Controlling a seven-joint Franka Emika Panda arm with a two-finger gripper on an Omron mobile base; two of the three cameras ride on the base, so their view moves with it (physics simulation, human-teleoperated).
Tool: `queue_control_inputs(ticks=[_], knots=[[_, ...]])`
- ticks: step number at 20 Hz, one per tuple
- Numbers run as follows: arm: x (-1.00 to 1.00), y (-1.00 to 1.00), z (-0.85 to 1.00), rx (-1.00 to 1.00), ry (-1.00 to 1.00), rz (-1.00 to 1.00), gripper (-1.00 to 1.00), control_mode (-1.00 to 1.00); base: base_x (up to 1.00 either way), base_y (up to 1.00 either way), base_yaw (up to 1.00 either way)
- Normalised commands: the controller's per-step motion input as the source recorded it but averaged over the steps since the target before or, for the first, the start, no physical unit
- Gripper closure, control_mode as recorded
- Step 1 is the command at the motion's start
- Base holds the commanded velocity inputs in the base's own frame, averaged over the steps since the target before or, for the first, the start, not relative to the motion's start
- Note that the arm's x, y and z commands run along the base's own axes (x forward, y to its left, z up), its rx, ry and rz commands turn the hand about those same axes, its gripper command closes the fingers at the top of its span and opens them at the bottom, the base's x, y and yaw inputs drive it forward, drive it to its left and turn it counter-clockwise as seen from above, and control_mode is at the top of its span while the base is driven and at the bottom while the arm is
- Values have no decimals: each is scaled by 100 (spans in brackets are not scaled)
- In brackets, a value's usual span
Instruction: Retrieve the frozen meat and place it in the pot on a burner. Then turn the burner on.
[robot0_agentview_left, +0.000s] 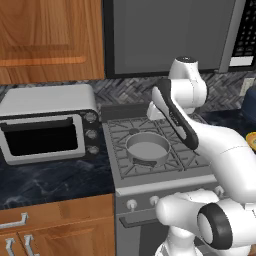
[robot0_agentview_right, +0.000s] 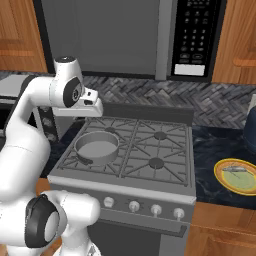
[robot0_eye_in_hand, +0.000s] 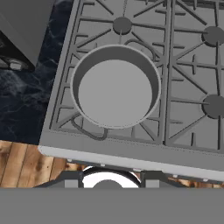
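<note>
My claw (robot0_agentview_right: 95, 111) hangs above the stove, over the grate at about 11 o'clock from the pot (robot0_agentview_right: 96, 146), and its fingers are apart with nothing between them. Looking down along it, the pot (robot0_eye_in_hand: 115, 85) sits on the front left burner of the stove (robot0_eye_in_hand: 131, 151), its round grey floor bare, one loop handle at 1 o'clock of its rim and the other at 7 o'clock. Another burner (robot0_eye_in_hand: 122, 25) shows its dark cap at 12 o'clock from the pot, and two more caps lie at about 2 and 3 o'clock.

From the right base camera, a yellow-rimmed plate (robot0_agentview_right: 237, 176) rests on the dark counter at 3 o'clock from the stove, well apart from the pot, and a thin pale grey piece, the frozen meat (robot0_agentview_right: 235, 170), lies on it. A row of knobs (robot0_agentview_right: 134, 206) runs along the stove front. From the left base camera, a toaster oven (robot0_agentview_left: 47, 122) stands on the counter at 9 o'clock from the pot (robot0_agentview_left: 147, 148).
</note>
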Motion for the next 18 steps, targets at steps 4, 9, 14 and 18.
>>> queue_control_inputs(ticks=[4, 9, 14, 18], knots=[[-8, 0, 0, 0, 0, 0, -100, -100, 0, 0, 0], [-26, 0, 0, 0, 0, 0, -100, -100, 0, 0, 0], [-33, 0, -2, 0, 0, 0, -100, -100, 0, 0, 0], [-27, -27, -12, 0, 0, -7, -100, -100, 0, 0, 0]])
